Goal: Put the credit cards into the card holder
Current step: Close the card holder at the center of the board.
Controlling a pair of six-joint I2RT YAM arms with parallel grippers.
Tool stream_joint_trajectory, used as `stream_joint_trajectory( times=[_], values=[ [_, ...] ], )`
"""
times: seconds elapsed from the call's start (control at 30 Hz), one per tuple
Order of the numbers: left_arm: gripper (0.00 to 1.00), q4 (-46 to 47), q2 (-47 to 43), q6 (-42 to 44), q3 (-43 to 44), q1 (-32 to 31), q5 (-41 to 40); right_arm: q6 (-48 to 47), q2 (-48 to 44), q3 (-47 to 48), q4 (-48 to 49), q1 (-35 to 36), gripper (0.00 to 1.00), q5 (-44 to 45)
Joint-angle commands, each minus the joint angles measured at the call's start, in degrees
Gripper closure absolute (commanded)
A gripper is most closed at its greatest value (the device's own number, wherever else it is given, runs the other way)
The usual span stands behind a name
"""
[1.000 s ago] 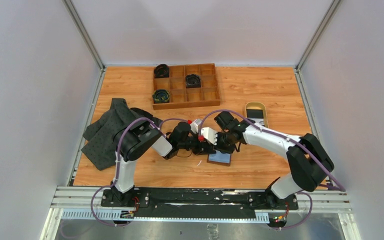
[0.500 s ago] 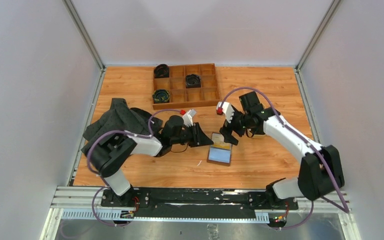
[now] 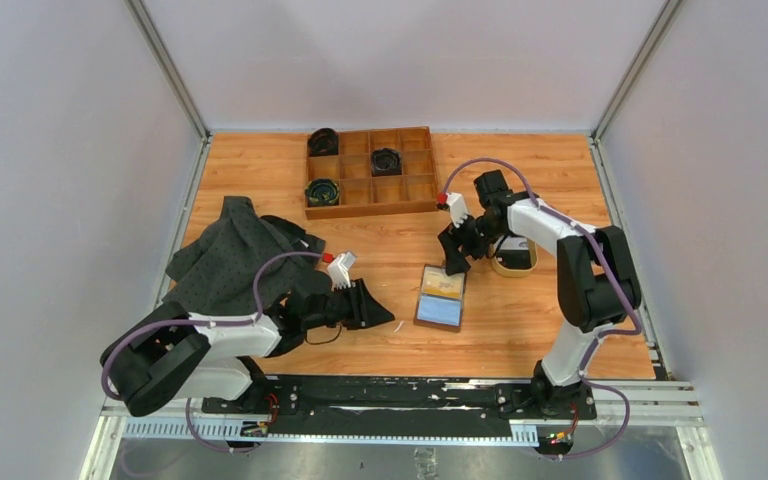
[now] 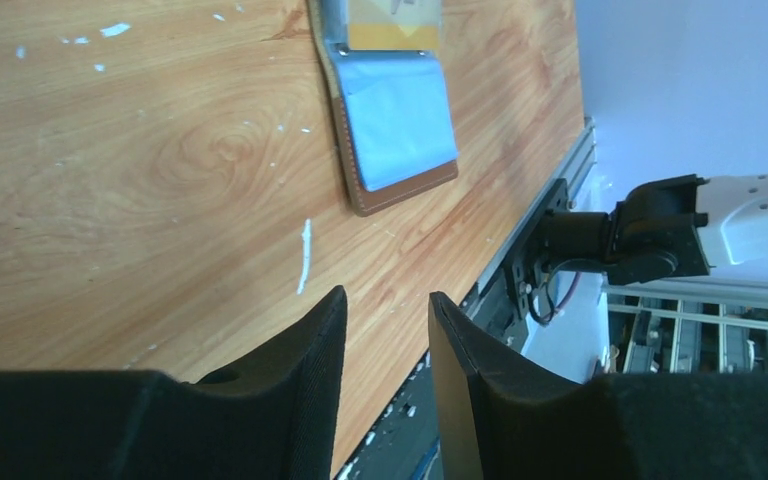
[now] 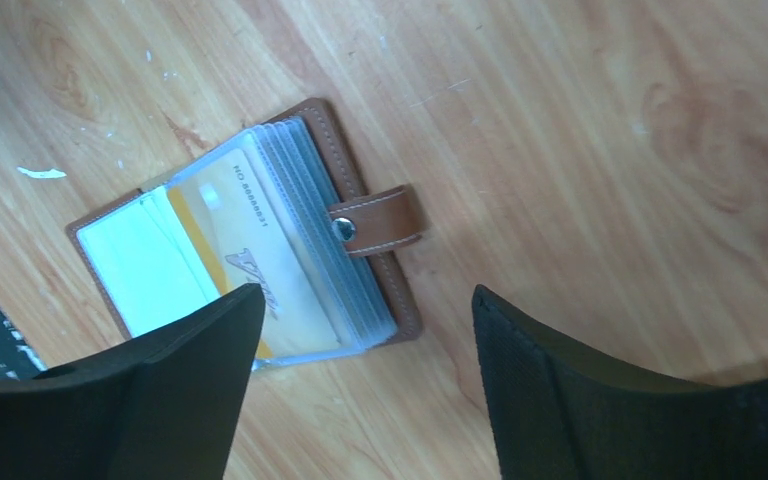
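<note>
The brown leather card holder (image 3: 440,298) lies open and flat on the wooden table, with its snap strap (image 5: 376,220) unfastened. A yellow-gold credit card (image 5: 260,270) sits inside its clear sleeves, and a pale blue sleeve (image 4: 400,120) covers the other half. My left gripper (image 3: 385,316) hangs low to the left of the holder, apart from it, open and empty (image 4: 385,300). My right gripper (image 3: 452,266) hovers just above the holder's far end, open wide with nothing in it (image 5: 360,295). Other cards show in the tan dish.
A wooden compartment tray (image 3: 370,185) with dark coils stands at the back. A crumpled dark cloth (image 3: 225,262) lies at the left. A tan oval dish (image 3: 516,262) sits partly behind my right arm. The table's near edge and rail (image 4: 550,230) run close to my left gripper.
Both grippers have left the card holder and opened. The left arm pulled back towards the near left; the right arm rose towards the back right. The holder now lies open by itself.
</note>
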Motion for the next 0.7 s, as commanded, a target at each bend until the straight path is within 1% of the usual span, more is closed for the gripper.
stream_joint_trajectory(
  times=[0.0, 0.2, 0.37, 0.4, 0.47, 0.63, 0.67],
  values=[
    [0.60, 0.4, -2.5, -1.2, -0.7, -2.6, -4.3, 1.5, 2.4, 0.8, -4.7, -0.4, 0.23, -4.3],
    [0.58, 0.5, -1.3, -4.5, -1.4, -7.1, -7.5, 2.2, 1.7, -2.5, -6.9, -0.4, 0.34, -7.5],
    [0.56, 0.5, -1.6, -7.3, -3.5, -10.6, -11.5, 2.7, -0.5, -5.2, -8.1, -0.4, 0.36, -10.2],
    [0.52, 0.6, -2.5, -7.8, -4.1, -10.9, -12.2, 2.5, -1.1, -5.9, -8.4, -0.4, 0.36, -10.8],
    [0.48, 0.7, -4.5, -8.4, -5.4, -11.2, -13.8, 2.2, -1.8, -7.1, -8.9, -0.2, 0.36, -11.6],
    [0.42, 0.5, -11.7, -8.4, -8.5, -11.3, -18.1, 0.2, -3.2, -9.0, -10.8, 1.7, 0.36, -12.8],
    [0.39, 0.5, -13.1, -8.2, -9.1, -11.3, -18.2, -0.3, -3.4, -9.1, -11.1, 2.5, 0.35, -12.9]
  ],
)
